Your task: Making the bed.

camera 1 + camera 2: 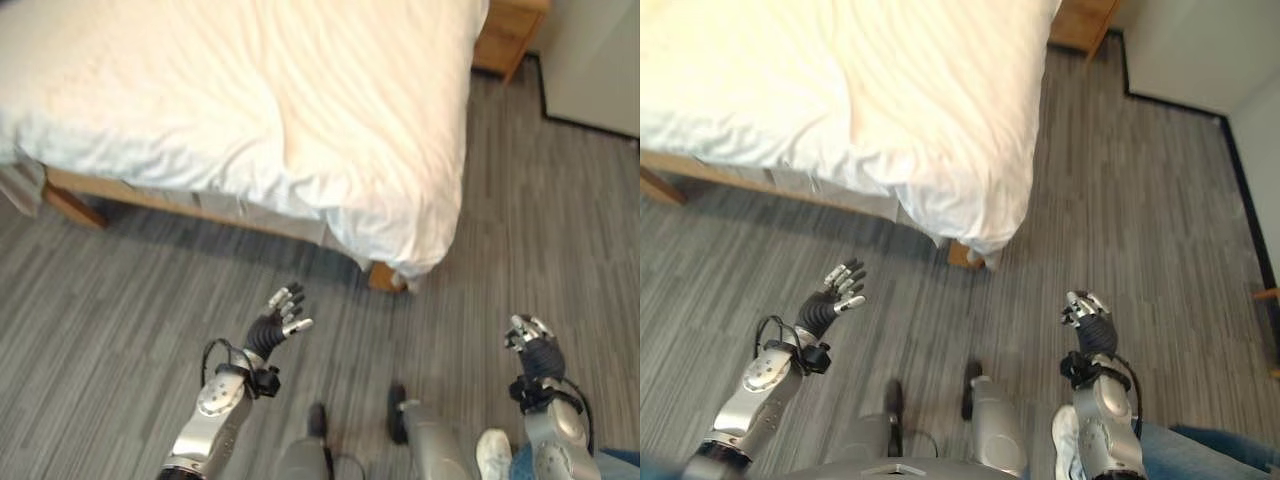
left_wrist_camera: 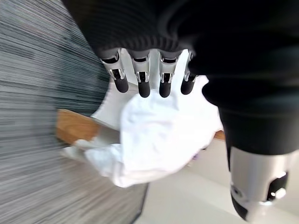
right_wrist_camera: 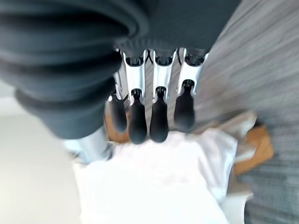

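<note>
Over grey carpet (image 1: 130, 300), I'm reaching both empty hands, left hand (image 1: 281, 318) with fingers spread and right hand (image 1: 533, 345) still mostly curled, toward the white duvet's (image 1: 300, 110) drooping corner; grabbing it looks next.

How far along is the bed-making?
The white duvet already covers the bed, with wrinkles and its corner drooping over the wooden bed leg. Nothing is in hand: left hand hovers open and right hand still mostly curled above the floor. Smoothing and squaring that corner remain.
</note>
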